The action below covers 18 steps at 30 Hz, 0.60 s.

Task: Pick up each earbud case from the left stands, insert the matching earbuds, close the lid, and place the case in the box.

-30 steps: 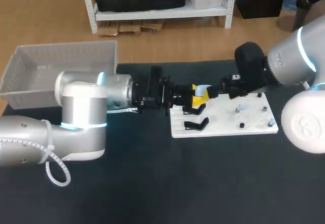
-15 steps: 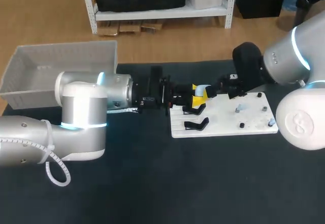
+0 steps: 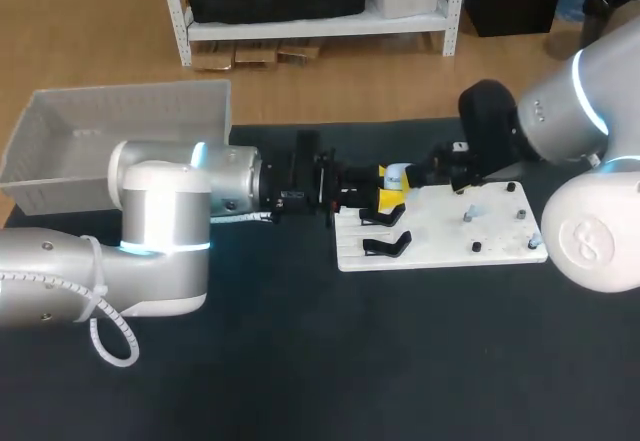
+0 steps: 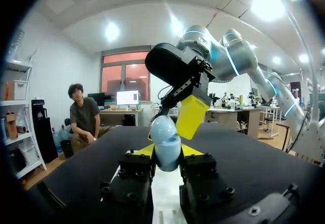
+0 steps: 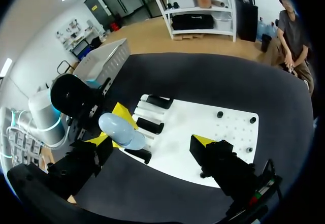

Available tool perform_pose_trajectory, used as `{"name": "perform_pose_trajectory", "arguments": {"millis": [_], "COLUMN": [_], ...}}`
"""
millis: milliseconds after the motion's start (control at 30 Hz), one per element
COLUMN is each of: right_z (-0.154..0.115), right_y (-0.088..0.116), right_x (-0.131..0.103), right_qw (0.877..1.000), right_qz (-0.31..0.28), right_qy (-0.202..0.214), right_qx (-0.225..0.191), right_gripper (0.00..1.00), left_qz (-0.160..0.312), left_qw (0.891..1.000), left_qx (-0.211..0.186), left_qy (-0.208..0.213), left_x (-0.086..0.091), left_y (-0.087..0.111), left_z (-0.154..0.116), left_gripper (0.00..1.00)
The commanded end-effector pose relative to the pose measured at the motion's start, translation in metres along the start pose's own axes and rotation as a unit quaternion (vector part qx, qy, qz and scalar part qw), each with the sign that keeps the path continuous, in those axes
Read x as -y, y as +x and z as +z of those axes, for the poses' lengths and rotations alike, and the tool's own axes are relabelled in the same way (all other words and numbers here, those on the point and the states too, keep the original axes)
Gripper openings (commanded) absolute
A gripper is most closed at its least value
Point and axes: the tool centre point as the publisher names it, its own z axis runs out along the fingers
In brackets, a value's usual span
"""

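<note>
Since the frame a second before, our right arm (image 3: 570, 111) had swung its elbow in toward the middle. The right gripper (image 3: 440, 173) had edged a little nearer the earbud case (image 3: 398, 172), while our left arm (image 3: 160, 221) had not moved.

The dark table (image 3: 300, 361) had the grey box (image 3: 120, 111) at its far left and a white board (image 3: 450, 246) on its right half. Black stands (image 3: 385, 244) lay along the board's left edge.

The left arm lay stretched across from the left. The left gripper (image 4: 166, 152) was clamped from both sides on the pale blue earbud case, which it held clear above the stands.

The right gripper stood wide open. One yellow finger (image 4: 192, 116) was just beside the case's upper half and the other was well apart over the board. The lid seemed to be tipped up, though we could not be sure from these angles.
</note>
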Motion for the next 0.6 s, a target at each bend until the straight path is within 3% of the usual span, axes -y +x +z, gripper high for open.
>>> {"name": "perform_pose_trajectory", "arguments": {"millis": [33, 400, 600], "right_z": [-0.001, -0.027, -0.052], "right_y": [-0.002, -0.018, -0.020], "right_x": [-0.002, -0.001, 0.010], "right_qw": [1.000, 0.999, 0.995], "right_qz": [0.002, -0.015, -0.055], "right_qy": [0.008, 0.019, 0.070], "right_qx": [0.006, 0.037, 0.044], "right_gripper": [1.00, 1.00, 1.00], "left_qz": [0.002, 0.002, 0.002], "left_qw": [1.000, 1.000, 1.000], "left_qx": [0.002, 0.002, 0.002], "left_qy": [-0.003, -0.003, -0.003], "left_x": [0.002, 0.002, 0.002], "left_y": [0.000, 0.000, 0.000], "left_z": [0.000, 0.000, 0.000], "left_gripper": [0.00, 0.00, 0.00]}}
